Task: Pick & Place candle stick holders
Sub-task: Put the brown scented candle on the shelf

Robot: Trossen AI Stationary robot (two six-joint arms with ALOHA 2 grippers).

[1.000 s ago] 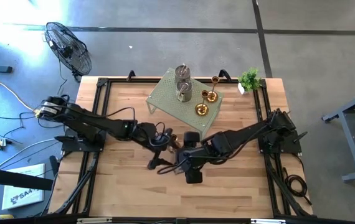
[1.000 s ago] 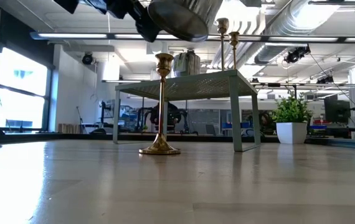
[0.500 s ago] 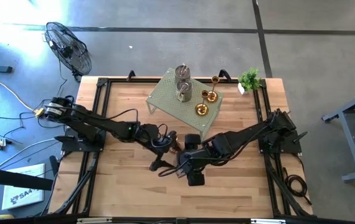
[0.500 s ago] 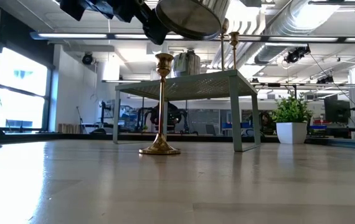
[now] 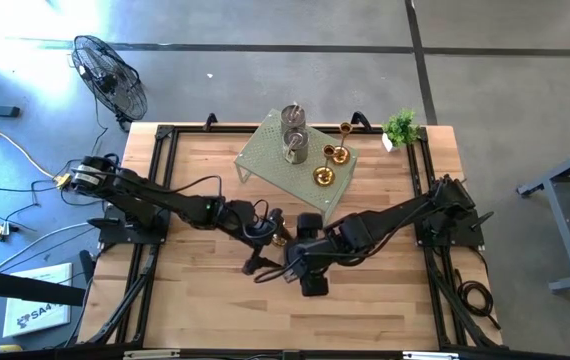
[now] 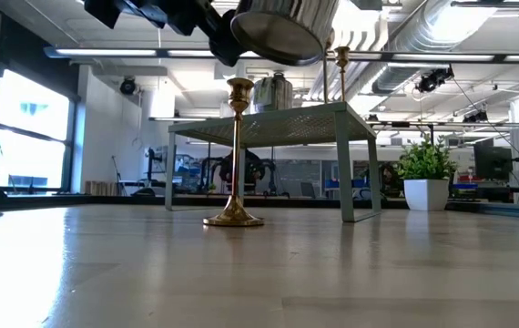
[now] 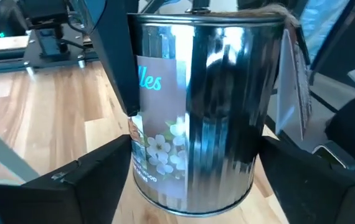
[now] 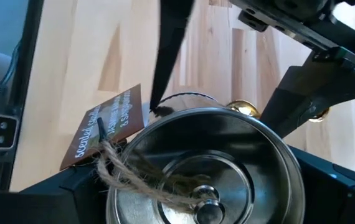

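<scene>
Your silver tin holder (image 6: pixel 282 27) is still in the air above the desk (image 6: pixel 241 273), clamped in the right hand (image 8: pixel 196 180) (left hand (image 7: pixel 196 149) around it, grip unclear), so a handover looks underway.

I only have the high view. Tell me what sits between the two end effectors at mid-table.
Observer: A lidded silver tin, gripped by the right end effector, with the left end effector around it.
Operator: Say whether it's resting on the table.
Observer: No. The low view shows it tilted in the air, above the table.
Operator: Report what stands nearby.
Observer: A tall gold candlestick holder, upright before the rack.
</scene>
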